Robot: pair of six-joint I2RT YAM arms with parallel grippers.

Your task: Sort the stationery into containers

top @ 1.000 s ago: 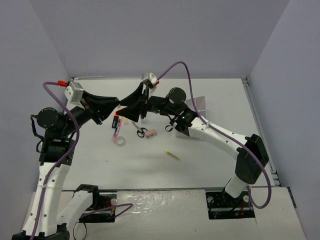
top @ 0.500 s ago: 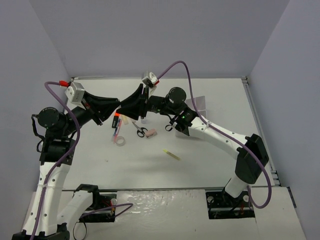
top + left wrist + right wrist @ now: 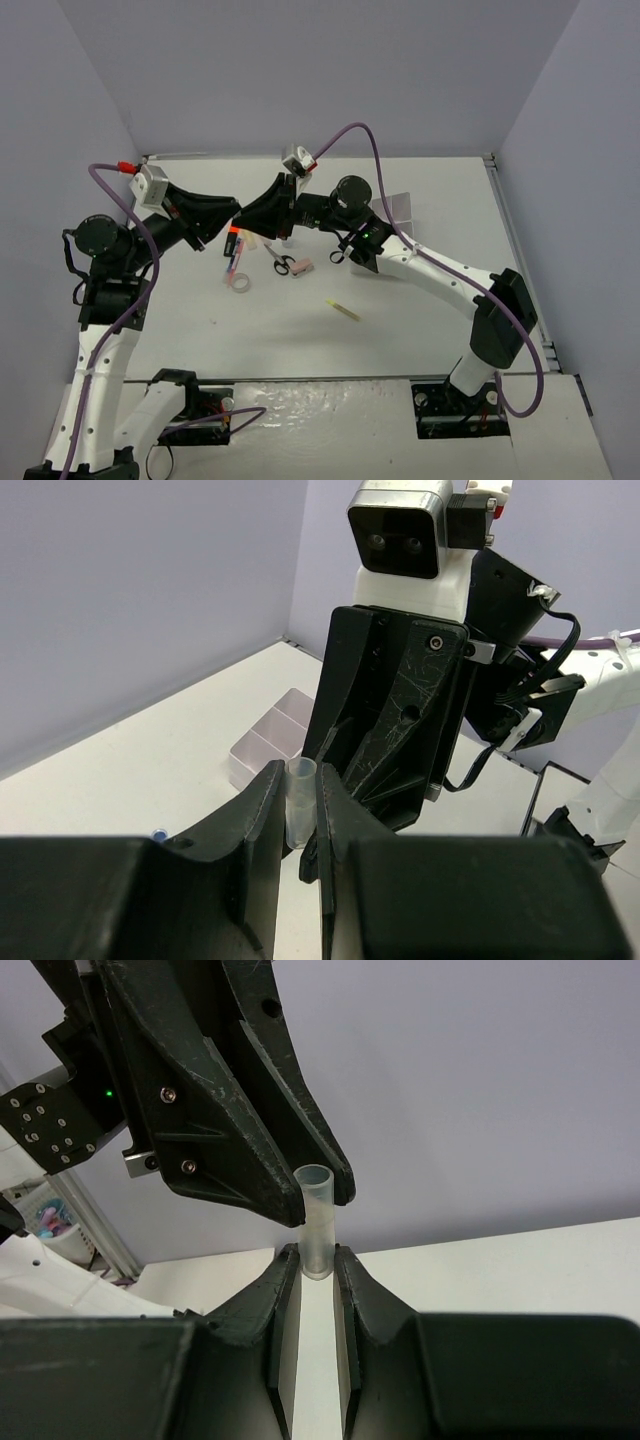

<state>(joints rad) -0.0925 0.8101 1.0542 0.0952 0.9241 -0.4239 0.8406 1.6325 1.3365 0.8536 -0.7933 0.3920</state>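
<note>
A tiny clear bottle (image 3: 300,805), its mouth open and uncapped, is pinched between both grippers above the table's left middle. My left gripper (image 3: 300,780) is shut on it, and my right gripper (image 3: 317,1255) is shut on its other end (image 3: 317,1222). In the top view the two grippers meet, left gripper (image 3: 236,212) against right gripper (image 3: 247,214), and hide the bottle. Below them lie an orange highlighter (image 3: 232,242), a pink highlighter (image 3: 236,263), a tape ring (image 3: 241,281), scissors (image 3: 282,262), a pink stapler (image 3: 302,268) and a yellow stick (image 3: 342,309).
The white divided tray (image 3: 398,207) stands at the back, partly hidden behind the right arm; it also shows in the left wrist view (image 3: 268,742). A small blue thing (image 3: 157,834) lies on the table by the left finger. Grey walls close in the table.
The right wrist has shifted slightly to the left, towards the left gripper. The items on the table have not moved.
</note>
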